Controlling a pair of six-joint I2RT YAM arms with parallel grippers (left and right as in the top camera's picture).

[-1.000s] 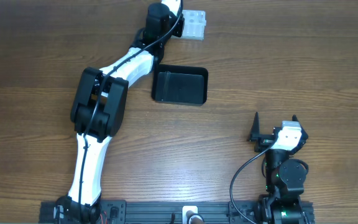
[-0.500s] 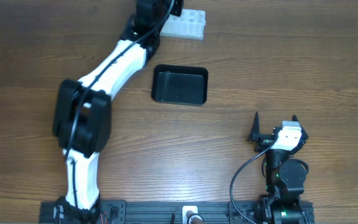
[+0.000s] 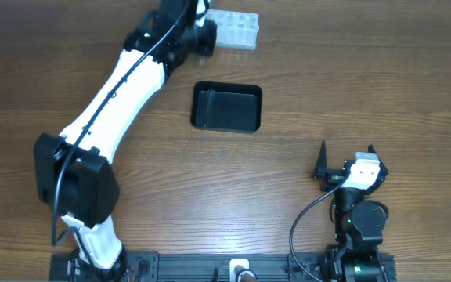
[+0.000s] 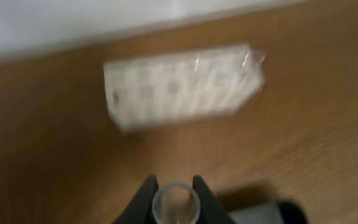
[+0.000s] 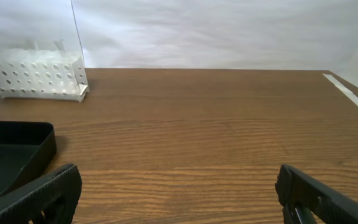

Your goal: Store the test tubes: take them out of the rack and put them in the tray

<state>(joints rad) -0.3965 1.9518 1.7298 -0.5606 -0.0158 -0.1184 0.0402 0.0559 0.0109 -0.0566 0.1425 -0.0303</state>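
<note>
A brown wooden table [image 3: 382, 70] fills the scene, with a pale wall behind its far edge. The clear plastic rack [image 3: 237, 31] stands close to that far edge, about midway along it. The black tray [image 3: 227, 108] lies apart from it, nearer the middle of the table. The left claw [image 4: 176, 186] is narrowed around a clear test tube [image 4: 176, 203], gripped upright between its two fingers with the open mouth facing the wrist camera. It hangs beside the rack rather than over it, so this tube appears to be out of its slot but not yet on its way over the tray. The right claw [image 5: 178, 177] is spread wide and holds nothing. It sits near the table's near right corner, well away from both rack and tray. Whether other tubes stand in the rack cannot be told, since clear plastic against clear plastic hides them. The tray's floor looks dark and bare apart from a faint streak along one side. By my reckoning the job is at an early or middle stage: this tube needs carrying across and laying down, then the rack needs checking.
</note>
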